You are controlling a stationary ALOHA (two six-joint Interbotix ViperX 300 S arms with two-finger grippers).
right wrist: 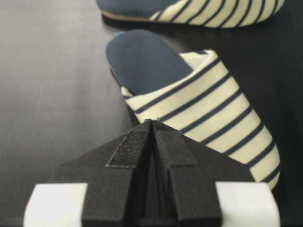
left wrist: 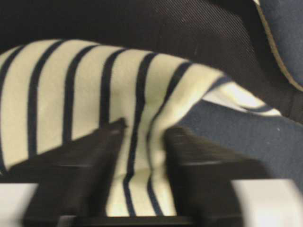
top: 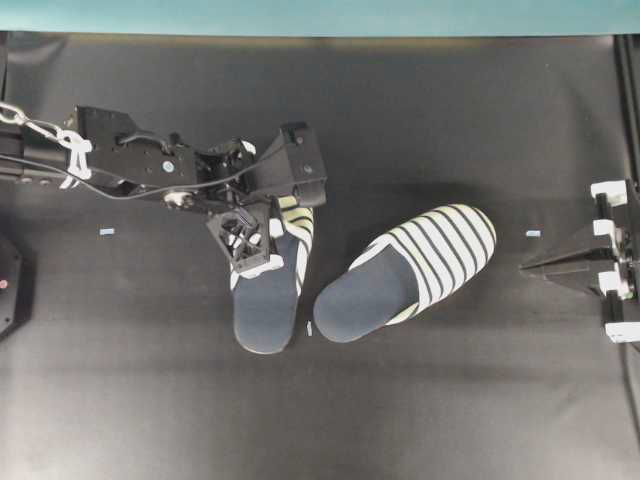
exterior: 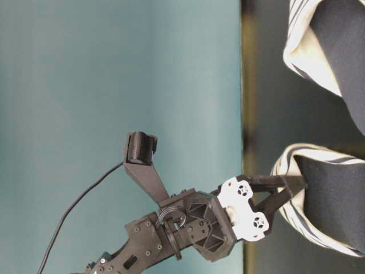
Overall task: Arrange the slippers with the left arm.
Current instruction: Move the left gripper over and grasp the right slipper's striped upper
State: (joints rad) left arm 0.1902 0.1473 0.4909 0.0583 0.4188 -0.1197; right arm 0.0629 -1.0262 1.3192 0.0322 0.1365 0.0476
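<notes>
Left end effector (top: 262,232) sits over the striped toe cover of the left slipper (top: 268,300), its fingers parted by a narrow gap with striped fabric showing between them in the left wrist view; whether the fabric is pinched cannot be told. That slipper lies on the black worktop (top: 450,400) with its long axis running nearly up-down in the overhead view, toe toward the teal backdrop (top: 320,15). Just beside it, the right slipper (top: 410,270) lies on a diagonal, toe pointing up and right, heel near the first slipper's heel. Right end effector (top: 540,266) rests well apart at the right edge, its fingers pressed together and holding nothing.
</notes>
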